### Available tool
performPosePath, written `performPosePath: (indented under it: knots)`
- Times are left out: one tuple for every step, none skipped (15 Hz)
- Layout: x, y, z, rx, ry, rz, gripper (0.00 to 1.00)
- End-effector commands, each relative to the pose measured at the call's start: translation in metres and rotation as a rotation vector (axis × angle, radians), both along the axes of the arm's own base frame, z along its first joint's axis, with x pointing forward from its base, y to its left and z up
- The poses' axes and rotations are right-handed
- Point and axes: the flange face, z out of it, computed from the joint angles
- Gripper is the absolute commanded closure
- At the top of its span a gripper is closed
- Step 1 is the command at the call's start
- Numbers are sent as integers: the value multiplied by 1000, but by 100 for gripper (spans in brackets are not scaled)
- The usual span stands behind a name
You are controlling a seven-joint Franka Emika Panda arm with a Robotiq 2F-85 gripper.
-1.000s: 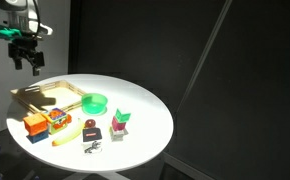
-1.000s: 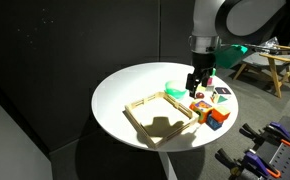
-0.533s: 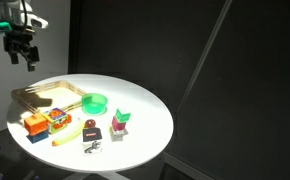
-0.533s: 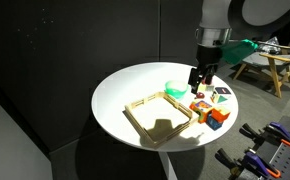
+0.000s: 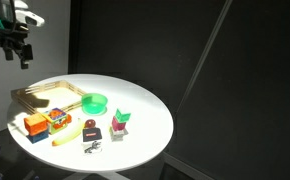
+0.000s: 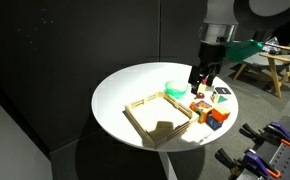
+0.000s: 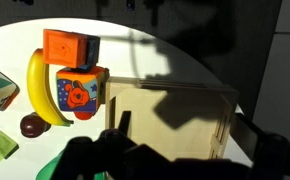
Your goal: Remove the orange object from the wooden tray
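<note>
The orange block (image 5: 33, 125) lies on top of a blue block, outside the wooden tray (image 5: 47, 89) and next to a colourful cube (image 5: 57, 117). It also shows in the other exterior view (image 6: 217, 118) and in the wrist view (image 7: 70, 47). The tray (image 6: 145, 103) is empty; the wrist view shows its bare floor and rim (image 7: 225, 125). My gripper (image 5: 17, 52) hangs well above the table, over the tray's side (image 6: 198, 82). Its fingers are apart and hold nothing (image 7: 185, 126).
A green bowl (image 5: 95, 102), a banana (image 7: 40, 90), a dark round piece (image 7: 30, 125) and a few small toys (image 5: 120, 122) lie on the table (image 5: 145, 120) beside the tray. A workbench with clamps (image 6: 270, 60) stands beside the table.
My gripper has risen away from the table and stays open. The objects have not moved.
</note>
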Motion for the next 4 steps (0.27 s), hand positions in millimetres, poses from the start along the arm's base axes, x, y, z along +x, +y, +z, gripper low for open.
performPosePath:
  knots:
    - [0,0,-1,0,3,0,0]
    - [0,0,-1,-1,4,0,0]
    - [0,0,-2,-1,5,0,0]
    - [0,0,-2,-1,5,0,0]
